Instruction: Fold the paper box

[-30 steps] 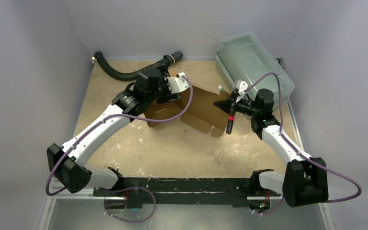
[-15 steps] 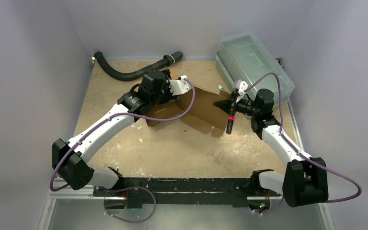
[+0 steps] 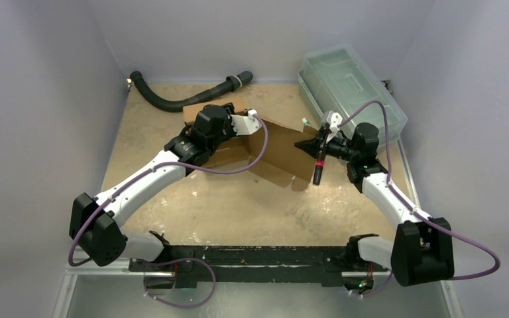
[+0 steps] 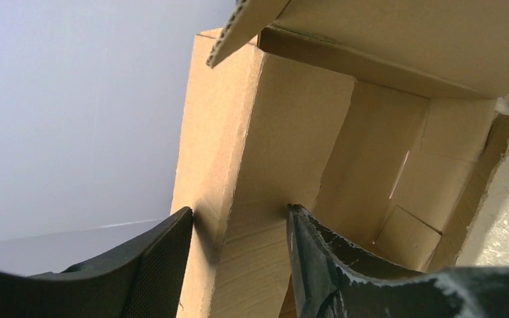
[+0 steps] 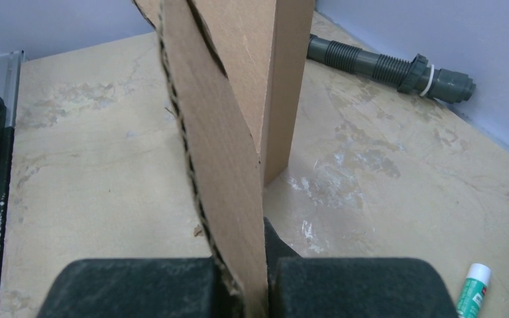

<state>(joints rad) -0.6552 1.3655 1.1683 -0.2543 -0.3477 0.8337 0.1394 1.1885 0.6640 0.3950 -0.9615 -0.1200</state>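
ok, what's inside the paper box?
Only bare cardboard walls and creased flaps show inside the paper box; no contents visible. The left gripper, straddling one wall, blocks the near bottom from its wrist camera, and the arm hides part from above.

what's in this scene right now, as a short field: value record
box: brown corrugated cardboard paper box, partly folded, walls raised
left gripper: jaws astride an upright box wall; firm grip unclear
right gripper: shut on a box flap edge
far right: clear greenish plastic lidded bin
far left: dark ribbed hose
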